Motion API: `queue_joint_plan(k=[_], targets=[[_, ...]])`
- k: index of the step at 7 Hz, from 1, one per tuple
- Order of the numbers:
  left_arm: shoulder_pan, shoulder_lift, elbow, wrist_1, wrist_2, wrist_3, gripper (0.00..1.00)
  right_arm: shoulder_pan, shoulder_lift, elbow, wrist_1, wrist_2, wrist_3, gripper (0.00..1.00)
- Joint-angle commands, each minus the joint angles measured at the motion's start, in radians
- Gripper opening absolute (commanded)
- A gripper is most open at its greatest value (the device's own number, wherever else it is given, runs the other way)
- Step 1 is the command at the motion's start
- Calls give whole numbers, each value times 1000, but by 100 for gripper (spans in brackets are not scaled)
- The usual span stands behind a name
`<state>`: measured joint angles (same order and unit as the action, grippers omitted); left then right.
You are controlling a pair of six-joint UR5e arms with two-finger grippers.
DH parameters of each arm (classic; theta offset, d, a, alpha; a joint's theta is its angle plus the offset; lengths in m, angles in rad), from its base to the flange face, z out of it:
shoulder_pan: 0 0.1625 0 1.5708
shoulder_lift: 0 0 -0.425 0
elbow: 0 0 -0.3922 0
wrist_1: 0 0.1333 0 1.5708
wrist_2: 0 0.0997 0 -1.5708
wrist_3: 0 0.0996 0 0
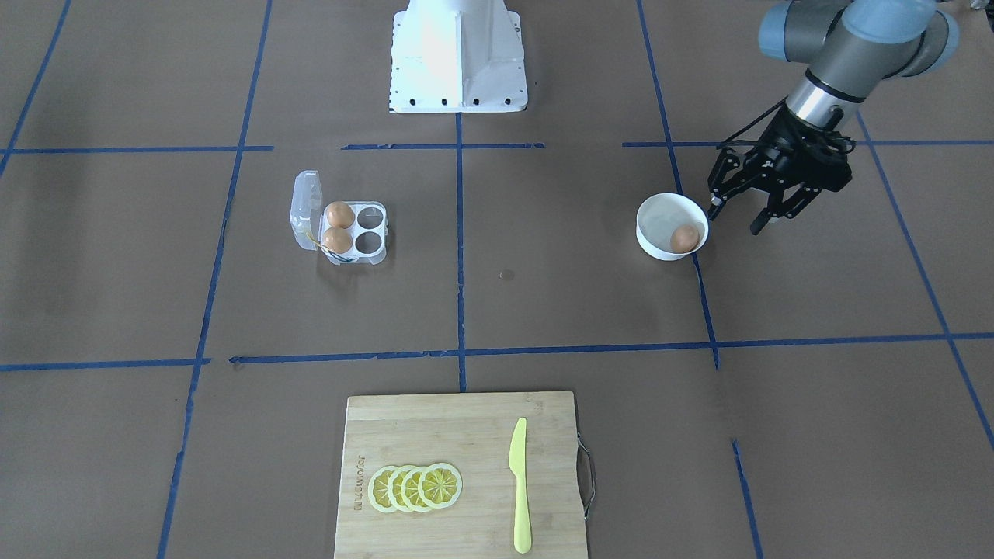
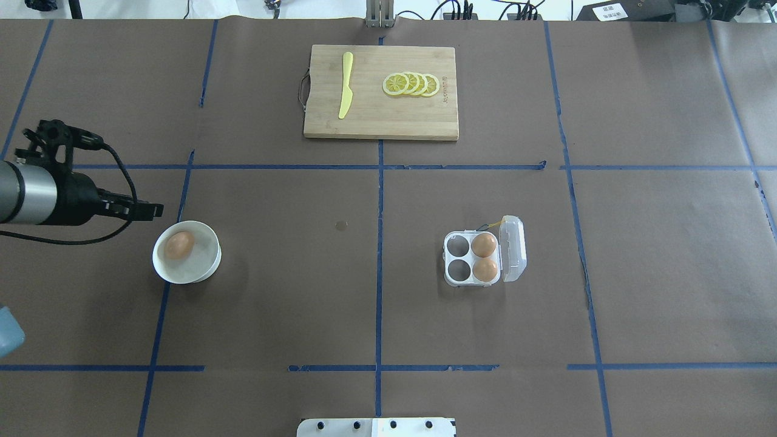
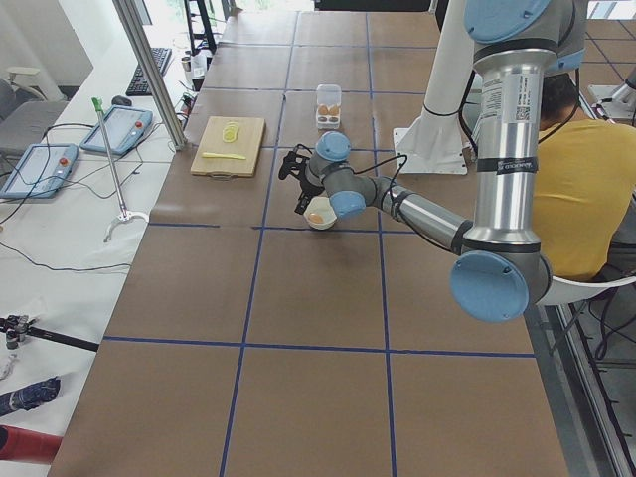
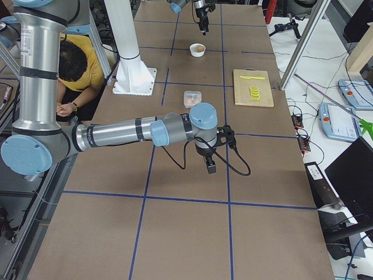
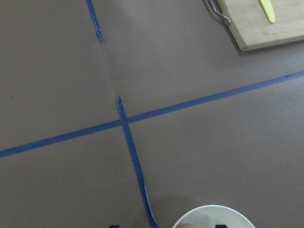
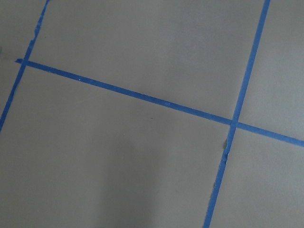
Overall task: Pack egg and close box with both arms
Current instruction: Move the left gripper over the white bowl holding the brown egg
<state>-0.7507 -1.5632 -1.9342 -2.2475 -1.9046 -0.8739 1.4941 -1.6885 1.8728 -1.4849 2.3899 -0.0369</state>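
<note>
Brown desk: your left pincer hangs spread wide just outside the bowl. The egg lies inward, seemingly lower. Left arm is nearer.

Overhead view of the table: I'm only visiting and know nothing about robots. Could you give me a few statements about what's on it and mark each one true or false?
1. The lid of the box is shut. False: it stands open, hinged up at one side.
2. Two of the box's four cells hold eggs. True.
3. An egg lies in the white bowl. True.
4. The left gripper is holding that egg. False: it is open and empty, just beside the bowl.
5. The knife lies on top of the lemon slices. False: they lie apart on the cutting board.
</note>
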Motion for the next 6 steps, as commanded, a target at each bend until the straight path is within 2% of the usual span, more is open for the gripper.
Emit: queue_joint_plan(k=[1,4,6], targets=[[80,-52,59,2,50,-40,73,0,-2,-1,0,0,0,100],[122,-52,67,-1,50,-39,71,0,-6,-1,-1,0,0,100],[145,-49,70,-1,52,-39,67,2,-8,-3,-1,0,0,100]])
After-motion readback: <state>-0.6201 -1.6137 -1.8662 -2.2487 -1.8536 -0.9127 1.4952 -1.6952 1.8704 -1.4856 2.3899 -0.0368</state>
